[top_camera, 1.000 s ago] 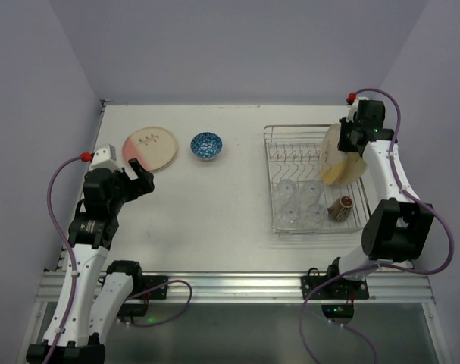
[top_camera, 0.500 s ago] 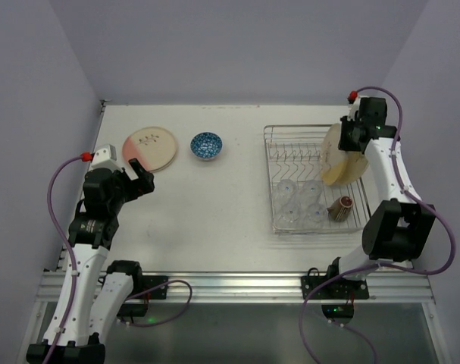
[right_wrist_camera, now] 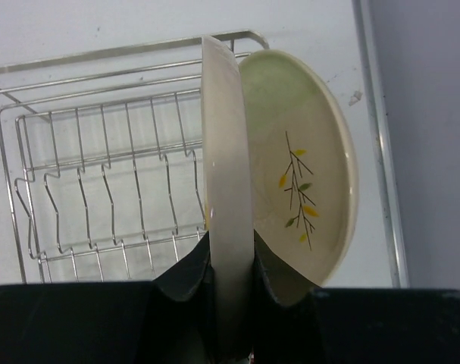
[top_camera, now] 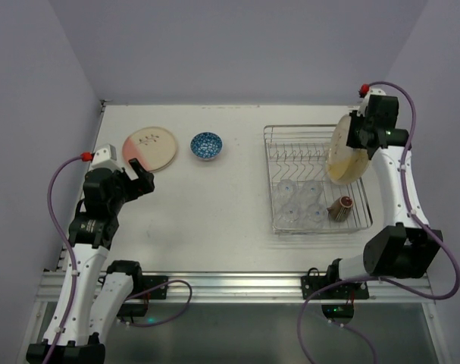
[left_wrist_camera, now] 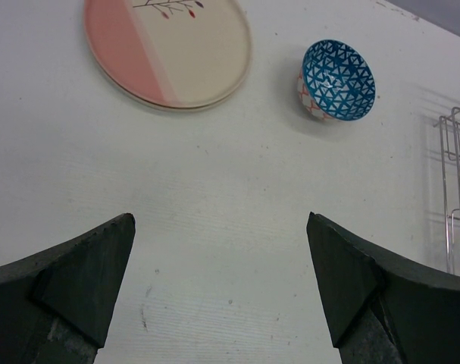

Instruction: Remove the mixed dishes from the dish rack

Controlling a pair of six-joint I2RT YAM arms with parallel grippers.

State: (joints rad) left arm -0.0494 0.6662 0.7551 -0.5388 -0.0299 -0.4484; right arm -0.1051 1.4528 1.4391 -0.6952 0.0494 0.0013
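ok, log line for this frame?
right gripper: shut on cream plate at dish rack | left gripper: open, empty | bowl, pink plate: on table

Probably robot lab — bare lilac walls [top_camera: 214,45], white table [top_camera: 214,212], aluminium rail [top_camera: 237,284].

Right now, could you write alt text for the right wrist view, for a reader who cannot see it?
The right tool grips a cream plate, seen edge-on and upright between its dark fingers. Just right of it, a second plate shows a pale green face with a leafy twig design. The silver wire dish rack lies behind, on the left.
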